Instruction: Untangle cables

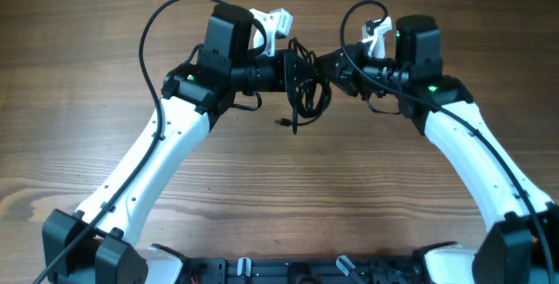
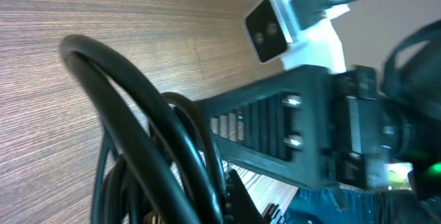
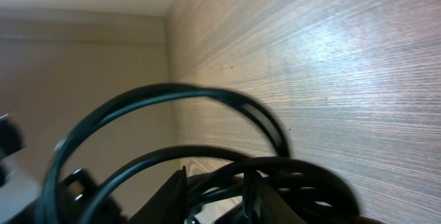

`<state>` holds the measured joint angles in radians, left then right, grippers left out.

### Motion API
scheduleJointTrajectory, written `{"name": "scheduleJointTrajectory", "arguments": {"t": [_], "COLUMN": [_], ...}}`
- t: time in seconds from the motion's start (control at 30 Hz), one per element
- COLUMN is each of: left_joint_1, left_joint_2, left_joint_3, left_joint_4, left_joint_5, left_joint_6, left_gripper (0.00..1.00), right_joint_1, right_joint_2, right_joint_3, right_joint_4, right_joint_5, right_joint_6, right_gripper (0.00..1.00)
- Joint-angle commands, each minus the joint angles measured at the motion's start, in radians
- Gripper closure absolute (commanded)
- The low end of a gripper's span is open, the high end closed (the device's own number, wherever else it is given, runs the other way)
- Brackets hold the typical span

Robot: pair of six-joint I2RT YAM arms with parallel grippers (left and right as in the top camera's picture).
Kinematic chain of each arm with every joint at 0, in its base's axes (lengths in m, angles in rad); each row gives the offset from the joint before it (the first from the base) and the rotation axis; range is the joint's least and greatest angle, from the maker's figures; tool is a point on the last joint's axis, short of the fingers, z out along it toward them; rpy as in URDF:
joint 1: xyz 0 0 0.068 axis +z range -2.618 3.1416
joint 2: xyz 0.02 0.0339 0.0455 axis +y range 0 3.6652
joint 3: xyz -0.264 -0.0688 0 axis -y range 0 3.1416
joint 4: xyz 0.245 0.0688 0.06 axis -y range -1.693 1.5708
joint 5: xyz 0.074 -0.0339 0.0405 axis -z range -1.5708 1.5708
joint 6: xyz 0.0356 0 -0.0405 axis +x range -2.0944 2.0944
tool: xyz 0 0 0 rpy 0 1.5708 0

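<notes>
The cables (image 1: 304,87) sit as a small dark knot of loops in the middle of the scene, bunched between the two tools, with the wooden bench (image 1: 279,197) below them. One loose strand trails down toward the near side and ends in a small plug end (image 1: 285,123). The left tool (image 1: 286,72) is closed tight with the strands gathered right at its tip, so it looks clamped on the bundle. The left wrist view agrees, with thick black loops crowding the lower left of its picture. The right tool (image 1: 333,64) meets the knot from the other side. Its wrist view shows only blurred loops arching over dark shapes at the bottom edge, so I cannot tell whether its fingers are apart or pinching a strand. These cords should handle as light, limp and fairly slick. They will bend wherever they are pulled, spring back into their coils and tighten into a knot if tugged hard. The better hold is probably on a single strand just outside the knot, or near the plug end, where the harder body gives the pads something to bite. Pulling on the whole bundle risks cinching it.
</notes>
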<state>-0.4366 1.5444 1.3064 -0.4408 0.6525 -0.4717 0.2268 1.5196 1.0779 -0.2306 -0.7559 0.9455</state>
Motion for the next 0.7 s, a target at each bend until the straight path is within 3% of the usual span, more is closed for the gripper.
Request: {"name": "scheduleJointTrajectory", "arguments": {"t": [0.0, 0.23, 0.43, 0.57, 0.67], "left_joint_1": [0.001, 0.001, 0.001, 0.001, 0.001], "left_joint_2": [-0.019, -0.019, -0.019, -0.019, -0.019], "left_joint_3": [0.018, 0.018, 0.018, 0.018, 0.018], "left_joint_4": [0.018, 0.018, 0.018, 0.018, 0.018], "left_joint_5": [0.024, 0.024, 0.015, 0.016, 0.015], "left_joint_6": [0.020, 0.020, 0.023, 0.023, 0.023], "left_gripper": [0.96, 0.96, 0.96, 0.96, 0.96], "right_joint_1": [0.012, 0.045, 0.045, 0.045, 0.050], "right_joint_2": [0.066, 0.093, 0.093, 0.093, 0.093], "right_joint_3": [0.015, 0.015, 0.015, 0.015, 0.015], "right_joint_4": [0.017, 0.089, 0.154, 0.156, 0.120], "right_joint_5": [0.015, -0.010, -0.177, -0.198, -0.215], "right_joint_6": [0.026, 0.053, 0.078, 0.112, 0.108], "right_gripper": [0.71, 0.71, 0.71, 0.62, 0.62]}}
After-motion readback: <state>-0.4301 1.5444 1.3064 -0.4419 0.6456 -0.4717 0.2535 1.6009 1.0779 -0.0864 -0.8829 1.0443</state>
